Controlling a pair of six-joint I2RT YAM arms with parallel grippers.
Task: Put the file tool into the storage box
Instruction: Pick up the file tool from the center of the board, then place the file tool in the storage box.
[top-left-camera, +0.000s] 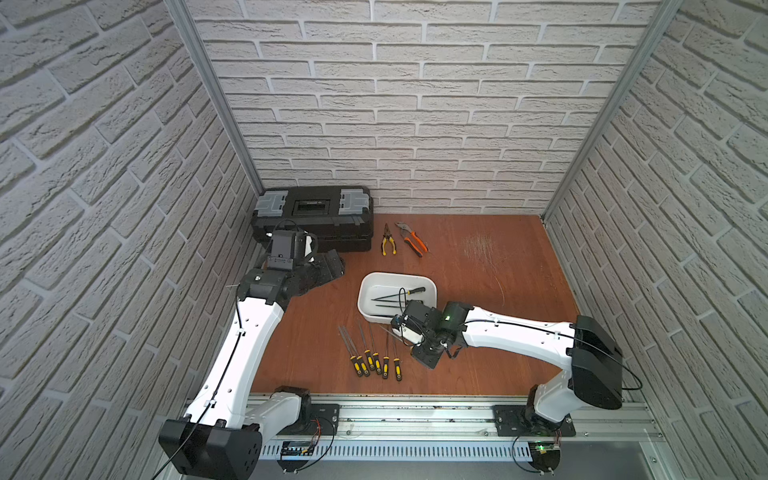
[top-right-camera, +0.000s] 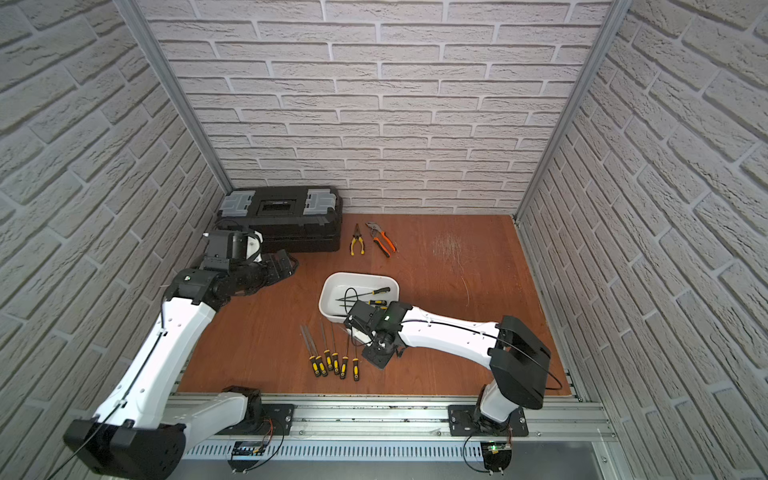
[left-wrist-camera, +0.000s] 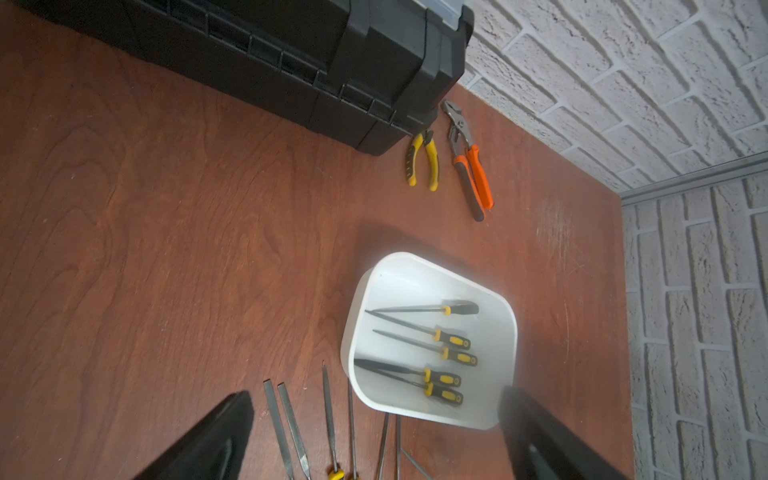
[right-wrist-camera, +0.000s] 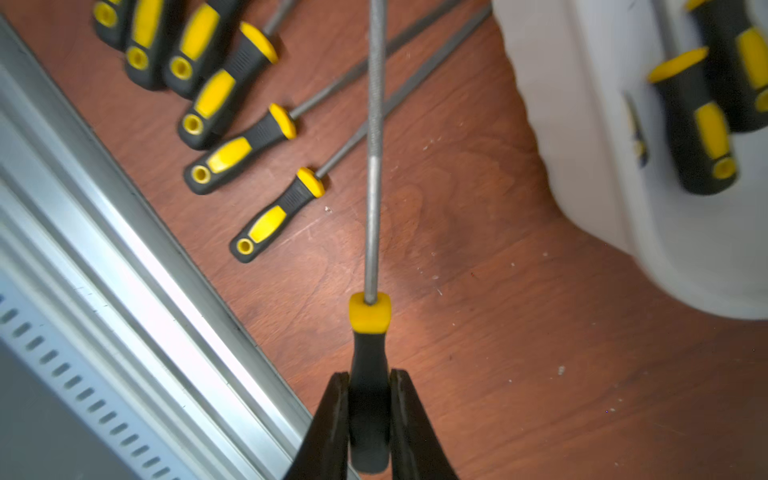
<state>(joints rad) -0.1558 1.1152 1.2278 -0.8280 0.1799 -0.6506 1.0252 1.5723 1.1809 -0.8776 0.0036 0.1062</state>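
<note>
The right gripper is closed tight on the black-and-yellow-handled steel file tool; grasping seems done. Next, lift it over the rim of the white shallow plastic storage box and release.

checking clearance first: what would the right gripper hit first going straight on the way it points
Likely the grey shafts of the yellow-and-black-handled files lying on the wooden table, which the file held by the right gripper crosses; height unclear. The white plastic storage box sits beside that line.
</note>
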